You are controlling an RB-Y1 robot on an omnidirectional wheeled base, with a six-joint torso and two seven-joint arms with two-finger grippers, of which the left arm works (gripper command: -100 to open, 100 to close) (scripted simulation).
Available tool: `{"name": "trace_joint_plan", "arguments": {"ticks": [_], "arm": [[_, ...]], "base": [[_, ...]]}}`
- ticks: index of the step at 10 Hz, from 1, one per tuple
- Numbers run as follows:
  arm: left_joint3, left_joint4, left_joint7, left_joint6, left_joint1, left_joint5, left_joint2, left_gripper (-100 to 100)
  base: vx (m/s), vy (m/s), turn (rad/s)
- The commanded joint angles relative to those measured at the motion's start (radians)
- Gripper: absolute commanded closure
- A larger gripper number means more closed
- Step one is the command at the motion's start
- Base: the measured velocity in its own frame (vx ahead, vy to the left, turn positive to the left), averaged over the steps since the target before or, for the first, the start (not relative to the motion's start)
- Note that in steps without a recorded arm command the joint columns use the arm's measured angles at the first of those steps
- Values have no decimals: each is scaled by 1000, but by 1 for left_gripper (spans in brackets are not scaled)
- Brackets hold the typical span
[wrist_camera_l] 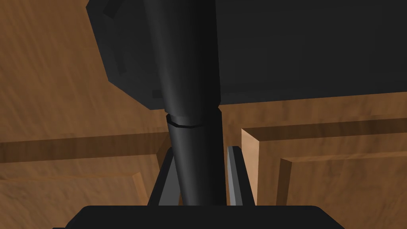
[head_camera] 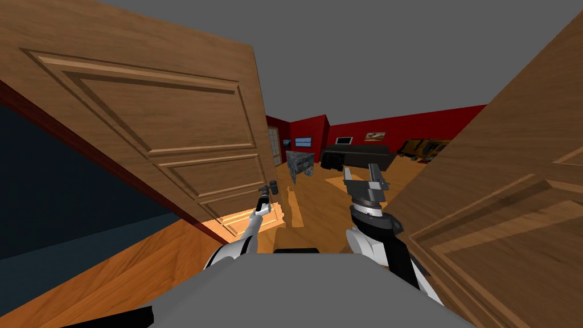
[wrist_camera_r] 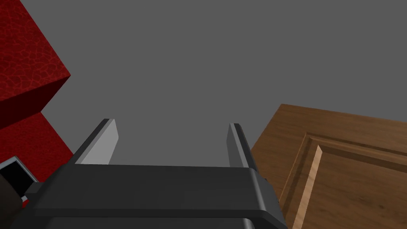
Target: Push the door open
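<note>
Wooden door [head_camera: 171, 131], the left leaf, stands partly open ahead and to the left. The left gripper [wrist_camera_l: 200, 155] is clenched on its dark handle [wrist_camera_l: 190, 79], so the pushing step appears in hand. The right gripper [head_camera: 360, 171] hangs released beside the right leaf [head_camera: 501, 216]. The next move likely calls for pressing forward along the hinge arc.

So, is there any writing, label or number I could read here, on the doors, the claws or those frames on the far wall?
No readable text anywhere.
On the wooden door: plain panels, no sign.
On the dark handle, gripped by the shut left claw: no marking.
On the open right claw: no label.
In the frames on the red wall: too small to tell whether they carry words.
</note>
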Motion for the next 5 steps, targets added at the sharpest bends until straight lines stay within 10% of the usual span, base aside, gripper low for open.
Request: {"name": "trace_joint_plan", "arguments": {"ticks": [1, 5], "arm": [[30, 13, -20, -24, -14, 6, 7, 100], [84, 9, -75, -29, -21, 15, -36, 100]], "base": [[142, -32, 80], [206, -70, 126]]}}
